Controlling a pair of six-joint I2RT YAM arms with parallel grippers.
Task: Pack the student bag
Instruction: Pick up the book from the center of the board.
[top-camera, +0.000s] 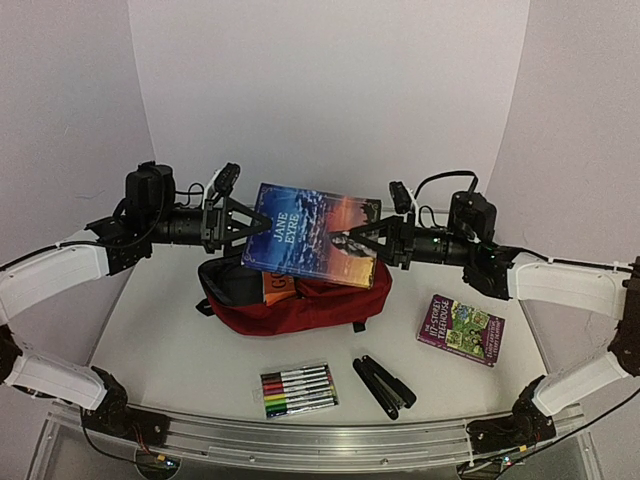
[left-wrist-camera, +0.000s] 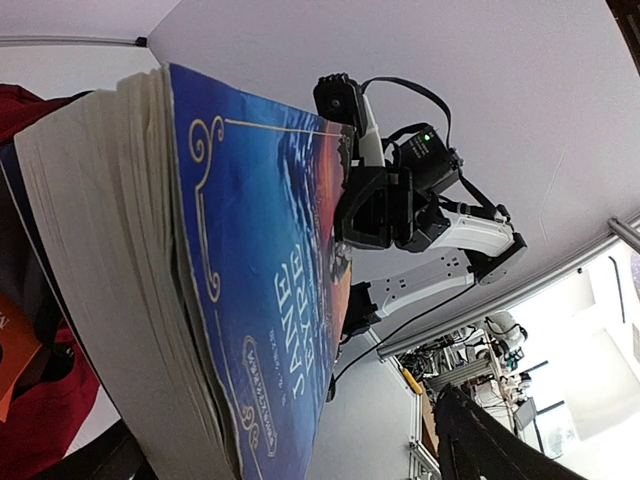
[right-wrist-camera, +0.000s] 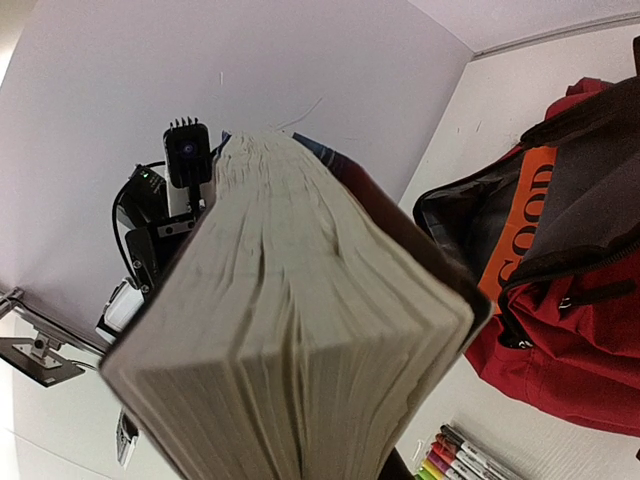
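The Jane Eyre book (top-camera: 310, 235) hangs tilted in the air above the student bag (top-camera: 325, 298), a dark red backpack lying open on the table. My right gripper (top-camera: 362, 240) is shut on the book's right edge; the right wrist view is filled by its page block (right-wrist-camera: 300, 330). My left gripper (top-camera: 243, 225) stands open around the book's left edge, its fingers (left-wrist-camera: 480, 440) spread wide of the blue cover (left-wrist-camera: 270, 300). An orange book (top-camera: 275, 287) sticks out of the bag's mouth (right-wrist-camera: 520, 230).
A pack of coloured markers (top-camera: 297, 390) lies near the front edge, with a black folded object (top-camera: 383, 385) beside it. A purple Treehouse book (top-camera: 461, 330) lies on the table at the right. White walls close in the back and sides.
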